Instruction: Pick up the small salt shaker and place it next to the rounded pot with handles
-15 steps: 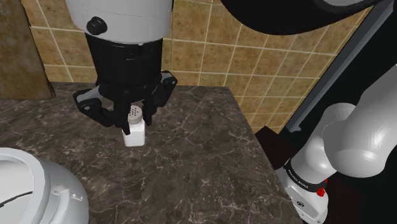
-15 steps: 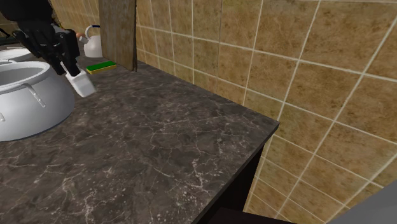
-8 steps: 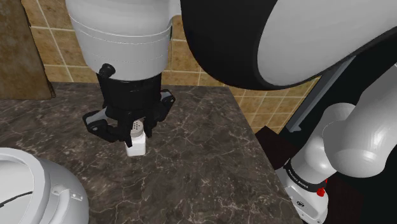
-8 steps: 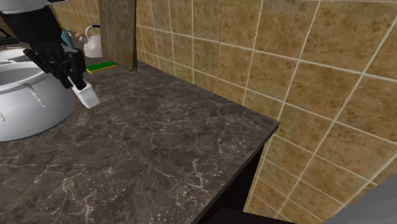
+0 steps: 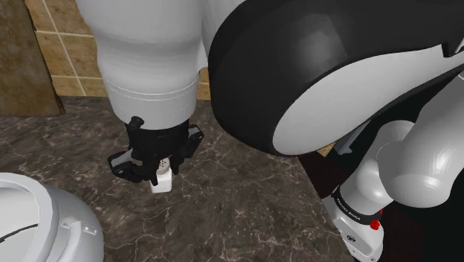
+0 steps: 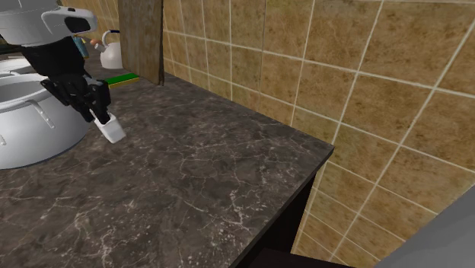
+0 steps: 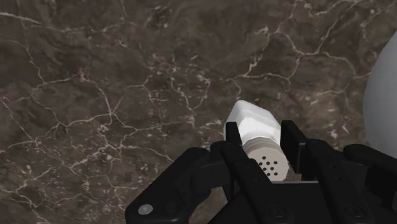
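Clamping the shaker [image 7: 254, 124] at its perforated top, the gripper [image 7: 261, 151] has its black fingers [image 7: 232, 147] closed on either side of the cap. The wrist view gives the grip best: dotted round cap, ribbed neck, and a faceted white body pointing away toward the counter [image 7: 95, 83]. A pale curved edge of the pot [image 7: 382, 95] sits just beside the fingers.

In the shoulder view the gripper [image 5: 158, 167] hangs under a big white and black arm link [image 5: 297, 74]. The shaker [image 5: 162, 182] pokes out below it, low over the counter [image 5: 238, 201]; whether it touches, cannot tell. The pot [image 5: 44, 223] is near, toward this view's lower left: rounded, plain grey-white, with a small lug on its shoulder.

The second exterior view adds the tilt. The shaker [image 6: 113, 129] leans, base toward the counter [image 6: 190, 175], cap up in the gripper [image 6: 97, 114], just beside the pot [image 6: 30, 129] wall. That wall is smooth and bulging, with a loop handle. Behind it are a white kettle [image 6: 112, 53], a flat green sponge [image 6: 118, 78] and an upright wooden panel [image 6: 141, 38].

The counter is dark glossy stone with pale veins. The wall [image 6: 342, 76] is tan square tile with light grout.
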Robot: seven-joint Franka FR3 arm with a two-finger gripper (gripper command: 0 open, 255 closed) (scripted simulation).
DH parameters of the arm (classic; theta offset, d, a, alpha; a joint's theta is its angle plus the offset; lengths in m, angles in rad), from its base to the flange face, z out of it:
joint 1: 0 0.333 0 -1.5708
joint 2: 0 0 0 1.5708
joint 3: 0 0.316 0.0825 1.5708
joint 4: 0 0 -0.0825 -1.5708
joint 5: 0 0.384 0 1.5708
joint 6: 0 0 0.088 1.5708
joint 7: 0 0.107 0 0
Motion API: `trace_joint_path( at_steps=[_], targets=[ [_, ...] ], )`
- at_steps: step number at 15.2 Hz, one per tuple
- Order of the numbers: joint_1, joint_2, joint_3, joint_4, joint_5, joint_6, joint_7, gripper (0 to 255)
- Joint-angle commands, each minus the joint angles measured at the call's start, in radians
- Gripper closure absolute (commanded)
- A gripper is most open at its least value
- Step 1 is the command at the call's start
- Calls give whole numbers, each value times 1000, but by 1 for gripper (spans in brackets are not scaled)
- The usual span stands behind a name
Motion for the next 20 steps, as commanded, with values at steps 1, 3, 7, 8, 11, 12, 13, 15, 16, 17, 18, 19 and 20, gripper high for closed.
trace_joint_path(
  at_steps=[1,3,7,8,11,12,13,15,16,17,18,19,20],
  targets=[
    [1,8,2,-23,-7,29,8,255],
    [1,17,3,-42,-16,54,17,255],
    [2,33,5,-69,-30,91,31,255],
    [2,33,5,-68,-31,91,31,255],
    [2,33,5,-68,-31,91,31,255],
    [2,33,5,-68,-31,91,31,255],
    [2,33,5,-68,-31,91,31,255],
    [2,33,5,-68,-31,91,31,0],
    [2,33,5,-68,-31,91,31,0],
    [2,33,5,-68,-31,91,31,0],
    [2,33,5,-68,-31,91,31,0],
    [2,33,5,-68,-31,91,31,0],
    [2,33,5,-68,-31,91,31,0]
  ],
)
